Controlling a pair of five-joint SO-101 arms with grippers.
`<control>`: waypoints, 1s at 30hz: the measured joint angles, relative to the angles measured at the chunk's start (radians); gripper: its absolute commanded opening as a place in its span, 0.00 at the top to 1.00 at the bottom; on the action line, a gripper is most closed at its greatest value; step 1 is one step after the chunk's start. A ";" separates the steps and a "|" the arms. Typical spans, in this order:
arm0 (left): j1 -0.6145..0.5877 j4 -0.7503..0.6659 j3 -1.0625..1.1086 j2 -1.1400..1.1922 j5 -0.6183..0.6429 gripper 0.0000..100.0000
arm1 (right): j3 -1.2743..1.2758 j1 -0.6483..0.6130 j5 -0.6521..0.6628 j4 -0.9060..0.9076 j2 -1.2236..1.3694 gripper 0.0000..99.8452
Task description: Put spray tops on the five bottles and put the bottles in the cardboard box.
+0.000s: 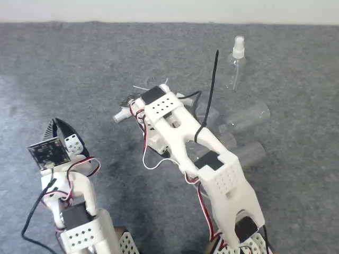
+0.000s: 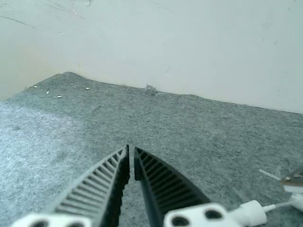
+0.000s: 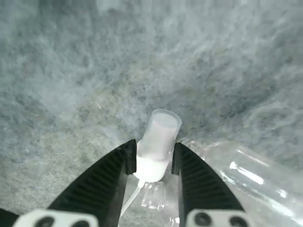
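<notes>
Soft, even light covers the grey surface, bright with no harsh contrast. Shadows are weak and soft-edged, with a faint darkening under the right arm behind the spray top. Just beside the spray top, a clear bottle carries white glare streaks. The spray top itself glows pale between dark jaws. Well beyond it, the wall is evenly bright.

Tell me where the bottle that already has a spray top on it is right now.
In the high view, the capped bottle stands upright on the grey carpet at the far right, just beyond the uncapped bottles lying on their sides.
</notes>
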 measured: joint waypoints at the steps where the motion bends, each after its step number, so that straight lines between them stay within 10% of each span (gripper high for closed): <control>1: 0.000 0.000 0.000 0.000 0.000 0.99 | -0.005 0.000 0.000 0.009 0.000 0.86; 30: 0.000 0.000 0.000 0.000 0.000 0.99 | 0.107 -0.078 0.002 0.055 -0.044 0.86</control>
